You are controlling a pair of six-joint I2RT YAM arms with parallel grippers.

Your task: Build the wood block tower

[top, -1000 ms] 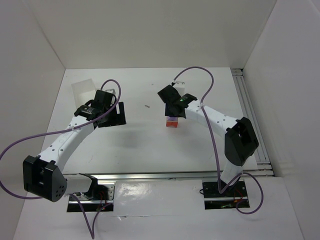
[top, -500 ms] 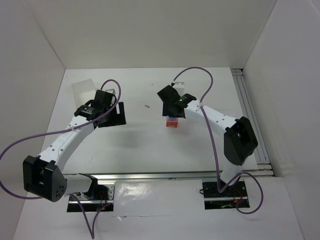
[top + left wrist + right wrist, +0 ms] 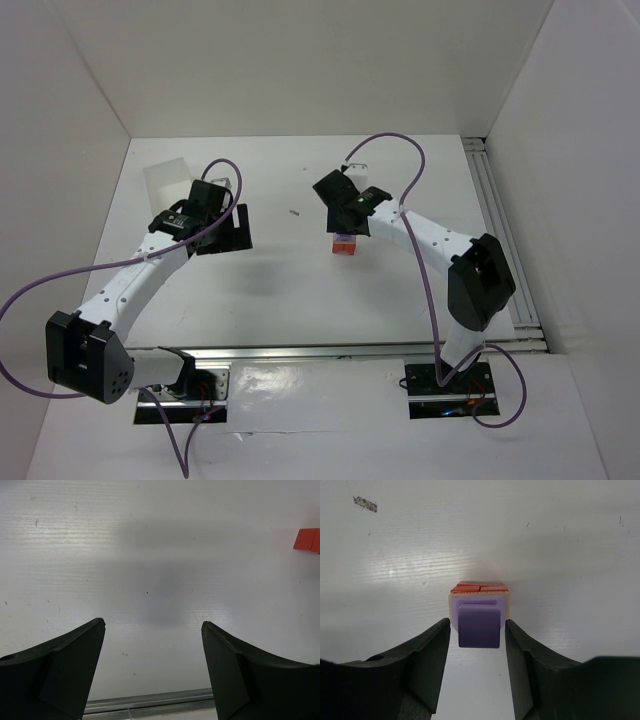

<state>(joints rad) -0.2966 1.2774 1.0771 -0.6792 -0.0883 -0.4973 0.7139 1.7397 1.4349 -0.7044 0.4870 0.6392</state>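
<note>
Two states: left gripper (image 3: 153, 625) gapes; right gripper (image 3: 477, 623) flanks wood block tower (image 3: 479, 612), clamping unclear.

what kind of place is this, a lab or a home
Most likely a robotics lab test cell: white walls box in a white table, the left arm and right arm are bolted to a rail at its near edge, and a wood block tower is the workpiece.
</note>
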